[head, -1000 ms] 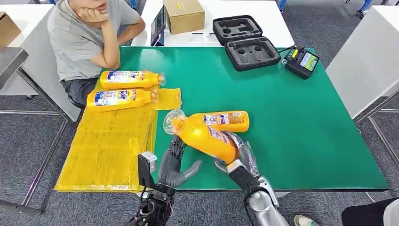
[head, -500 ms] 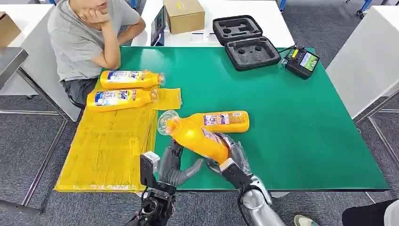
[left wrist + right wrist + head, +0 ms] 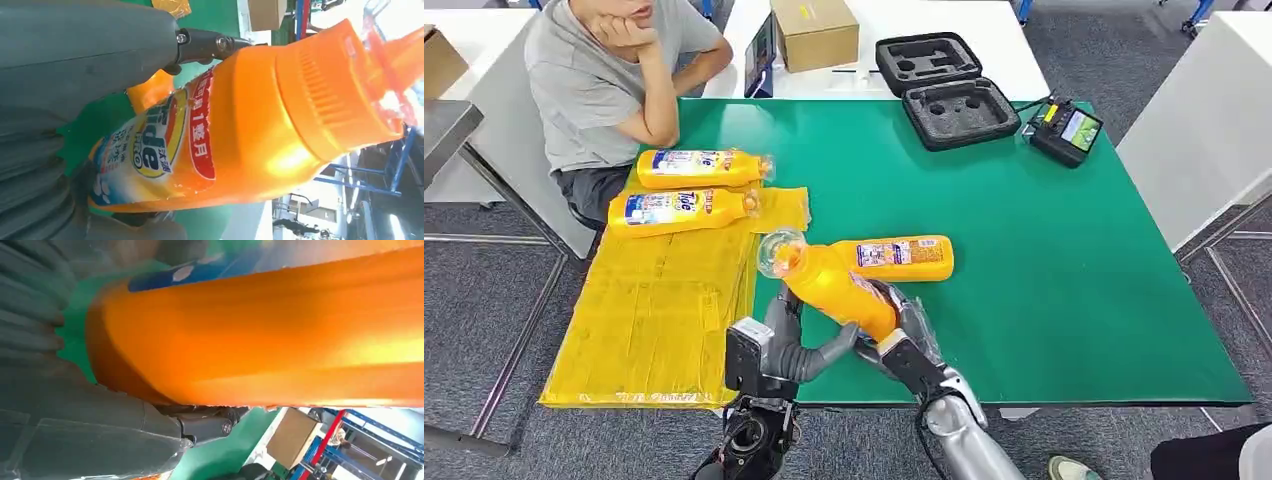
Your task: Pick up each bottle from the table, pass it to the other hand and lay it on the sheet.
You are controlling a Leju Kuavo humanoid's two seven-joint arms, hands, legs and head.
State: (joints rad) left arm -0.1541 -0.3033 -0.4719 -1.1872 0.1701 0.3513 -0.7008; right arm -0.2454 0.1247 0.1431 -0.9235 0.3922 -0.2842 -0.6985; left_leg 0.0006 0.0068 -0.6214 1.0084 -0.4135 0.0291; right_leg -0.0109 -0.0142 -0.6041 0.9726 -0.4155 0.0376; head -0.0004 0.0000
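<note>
Person in a grey T-shirt [image 3: 589,80] sat at the table's ten o'clock corner, chin on hand; crinkled yellow plastic sheet [image 3: 654,320] lay over the green table top [image 3: 1044,270] along its nine o'clock side; two orange detergent bottles with blue-and-white labels lay on the sheet's far end, side by side, caps toward three o'clock, the farther one [image 3: 699,167] just beyond the nearer one [image 3: 679,209].

Left hand [image 3: 792,345] sat at six o'clock, thumb out toward the right hand, fingers reaching up under the held orange bottle [image 3: 836,288]; the left wrist view showed its thumb and a finger on either side of the bottle's labelled body [image 3: 210,135], though whether they pressed on it could not be told; bottle was tilted, clear cap toward ten o'clock; right hand [image 3: 902,335] gripped its base end, fingers wrapped round it [image 3: 260,330]; a fourth orange bottle [image 3: 894,257] lay flat on the table just beyond, at the centre.

Open black foam-lined case [image 3: 949,85] and small black device with a screen [image 3: 1064,130] lay toward one o'clock; cardboard box [image 3: 814,32] stood at twelve o'clock on a white table behind.
</note>
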